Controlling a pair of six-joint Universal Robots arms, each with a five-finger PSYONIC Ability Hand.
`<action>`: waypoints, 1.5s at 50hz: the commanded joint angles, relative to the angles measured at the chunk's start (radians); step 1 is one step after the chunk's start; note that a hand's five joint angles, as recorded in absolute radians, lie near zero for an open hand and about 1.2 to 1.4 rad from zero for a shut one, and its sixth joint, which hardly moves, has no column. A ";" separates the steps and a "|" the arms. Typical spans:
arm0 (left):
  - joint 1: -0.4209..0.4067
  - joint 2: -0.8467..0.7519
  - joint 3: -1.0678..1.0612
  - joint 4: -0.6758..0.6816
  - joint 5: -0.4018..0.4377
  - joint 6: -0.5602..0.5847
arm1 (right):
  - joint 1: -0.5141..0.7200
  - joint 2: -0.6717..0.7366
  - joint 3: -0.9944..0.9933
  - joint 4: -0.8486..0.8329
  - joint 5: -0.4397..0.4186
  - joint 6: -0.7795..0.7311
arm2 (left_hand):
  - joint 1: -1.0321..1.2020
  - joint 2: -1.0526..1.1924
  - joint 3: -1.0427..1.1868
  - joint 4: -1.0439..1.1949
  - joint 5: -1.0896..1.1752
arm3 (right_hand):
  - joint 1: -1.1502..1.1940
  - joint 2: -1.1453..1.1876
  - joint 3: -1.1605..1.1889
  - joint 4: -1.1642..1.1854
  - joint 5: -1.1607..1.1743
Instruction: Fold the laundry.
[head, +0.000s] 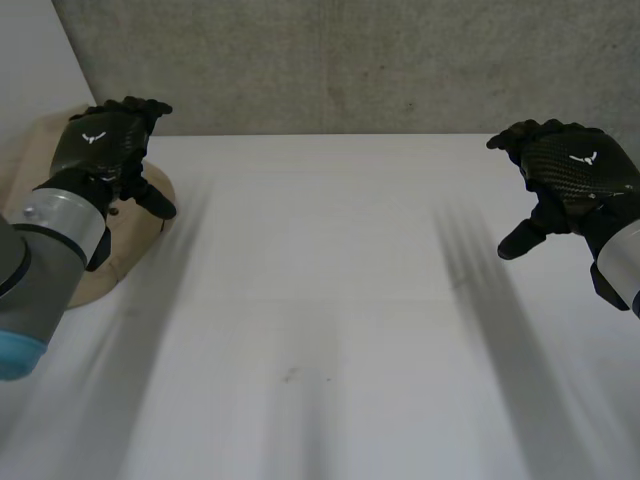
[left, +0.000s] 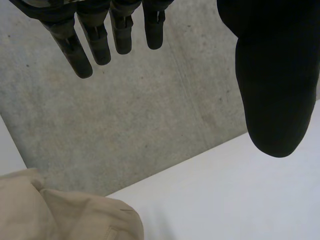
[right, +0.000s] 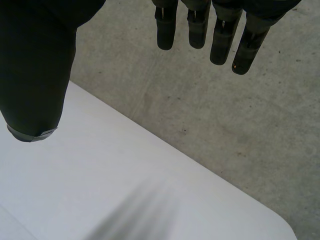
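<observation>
The white table (head: 320, 300) takes up most of the head view, from the lower edge up to well above the middle of the frame. Behind it a grey concrete floor (head: 350, 60) runs across the top of the frame. A beige cloth (head: 125, 255), the laundry, lies bunched at the far left of the frame, on the table's left edge and partly behind the left arm (head: 40, 260). That arm comes in from the lower left corner, and the right arm (head: 625, 260) enters at the right edge.

The left hand (head: 100, 145) sits in the upper left of the frame, over the cloth. In the left wrist view its fingers (left: 100, 45) are straight and spread, pointing out over the floor, with the thumb (left: 275, 75) set well apart from them. Nothing is in its grasp, and the cloth (left: 65, 215) lies beneath the palm, clear of the fingertips.

The right hand (head: 575, 170) is at the upper right of the frame, over bare table and well apart from the cloth. In the right wrist view its fingers (right: 220, 40) hang straight and its thumb (right: 35, 65) stands wide of them, holding nothing.
</observation>
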 joint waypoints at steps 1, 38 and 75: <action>0.081 -0.221 0.109 0.078 0.054 0.136 | 0.000 0.020 0.005 0.000 0.001 -0.003 | -0.023 -0.026 -0.029 -0.025 -0.045 | -0.019 -0.040 -0.034 -0.051 -0.064; -0.110 -0.141 0.144 0.157 0.057 0.086 | -0.011 0.065 -0.007 -0.003 0.004 -0.004 | 1.199 1.196 1.193 1.197 1.177 | -0.019 -0.040 -0.034 -0.051 -0.064; 0.024 -0.153 -0.056 -0.120 -0.176 0.159 | 0.241 0.253 -0.096 -0.015 -0.080 -0.380 | 0.005 0.001 -0.002 0.002 -0.018 | -0.019 -0.040 -0.034 -0.051 -0.064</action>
